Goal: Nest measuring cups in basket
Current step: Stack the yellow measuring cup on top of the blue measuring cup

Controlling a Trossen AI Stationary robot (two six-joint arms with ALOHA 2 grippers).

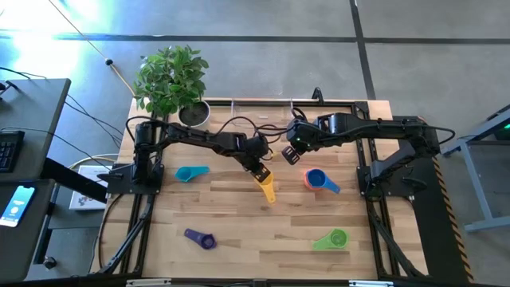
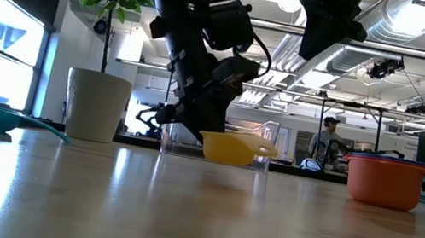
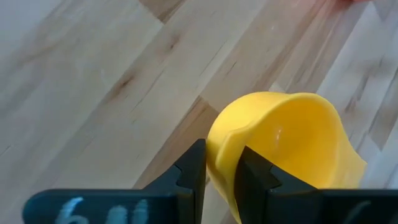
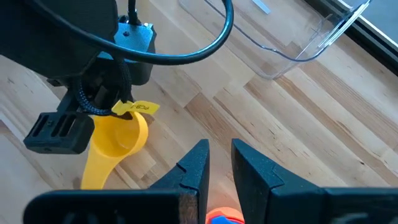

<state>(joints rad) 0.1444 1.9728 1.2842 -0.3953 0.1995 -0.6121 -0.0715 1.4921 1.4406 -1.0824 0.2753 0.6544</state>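
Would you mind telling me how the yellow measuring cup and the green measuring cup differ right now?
The yellow cup is clamped at its rim by the left gripper; the green cup lies free, with no gripper near it. The yellow cup sits mid-table, close to the clear basket; the green cup lies near the front edge on the right arm's side. Both are scoop-shaped cups with flat handles, outside the basket.

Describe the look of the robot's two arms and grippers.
Both arms are dark, jointed and slim, with black cables looping along them. The left gripper carries a small yellow tag. The right gripper has flat, black, angular fingers. Faint pale lettering marks the left wrist's crossbar.
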